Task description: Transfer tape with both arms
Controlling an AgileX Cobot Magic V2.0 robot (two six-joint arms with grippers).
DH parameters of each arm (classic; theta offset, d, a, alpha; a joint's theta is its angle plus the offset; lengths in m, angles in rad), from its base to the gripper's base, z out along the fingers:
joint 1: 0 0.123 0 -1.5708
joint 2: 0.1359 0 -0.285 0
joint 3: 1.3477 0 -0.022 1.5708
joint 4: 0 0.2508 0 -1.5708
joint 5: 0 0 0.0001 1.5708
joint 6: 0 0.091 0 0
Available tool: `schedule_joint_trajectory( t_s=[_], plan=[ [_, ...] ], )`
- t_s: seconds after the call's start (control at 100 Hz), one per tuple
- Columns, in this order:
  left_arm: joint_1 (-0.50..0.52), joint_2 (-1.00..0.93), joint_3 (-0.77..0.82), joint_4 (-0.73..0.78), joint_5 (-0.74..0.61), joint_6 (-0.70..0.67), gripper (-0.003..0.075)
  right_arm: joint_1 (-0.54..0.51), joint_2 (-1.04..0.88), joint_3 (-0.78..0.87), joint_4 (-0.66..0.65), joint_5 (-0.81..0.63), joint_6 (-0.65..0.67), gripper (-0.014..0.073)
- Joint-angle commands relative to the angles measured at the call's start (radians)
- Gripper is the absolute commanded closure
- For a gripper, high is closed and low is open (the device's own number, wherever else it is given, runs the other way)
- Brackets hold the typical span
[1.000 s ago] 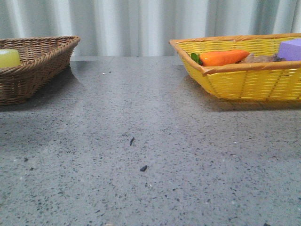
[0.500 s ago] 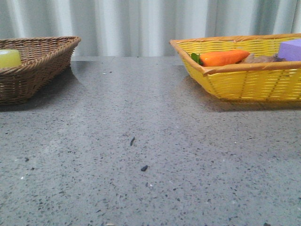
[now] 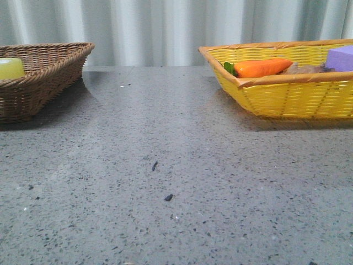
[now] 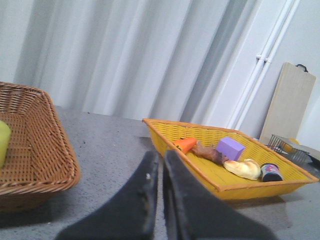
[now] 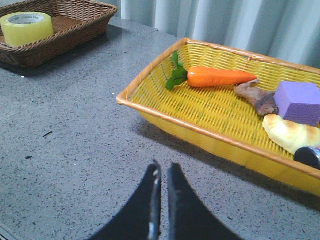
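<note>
The yellow tape roll [image 5: 26, 27] lies in the brown wicker basket [image 5: 80, 30] at the table's far left. Its top shows over the basket's rim in the front view [image 3: 10, 68], and a sliver shows in the left wrist view [image 4: 2, 142]. My left gripper [image 4: 161, 156] is shut and empty, above the table between the two baskets. My right gripper [image 5: 163, 167] is shut and empty, above the grey table in front of the yellow basket [image 5: 200, 131]. Neither gripper shows in the front view.
The yellow basket [image 3: 287, 96] at the right holds an orange carrot [image 5: 215, 76], a purple block [image 5: 297, 102], a brown piece, a bread roll [image 5: 290, 134] and a dark can. The brown basket [image 3: 44, 77] stands at the left. Curtains hang behind the table.
</note>
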Motion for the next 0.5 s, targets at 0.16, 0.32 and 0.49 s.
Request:
schedule_joint_trajectory(
  t_s=[0.16, 0.32, 0.49],
  plan=[
    [-0.004, 0.002, 0.026, 0.286, -0.130, 0.032, 0.0741, -0.002, 0.015, -0.024, -0.010, -0.071, 0.001, 0.0645],
    [0.009, -0.019, 0.196, 0.625, -0.241, -0.088, 0.0741, -0.002, 0.015, -0.024, -0.010, -0.071, 0.001, 0.0645],
    [0.070, -0.094, 0.341, 0.832, -0.310, -0.335, 0.0741, -0.002, 0.015, -0.024, -0.010, -0.071, 0.001, 0.0645]
  ],
)
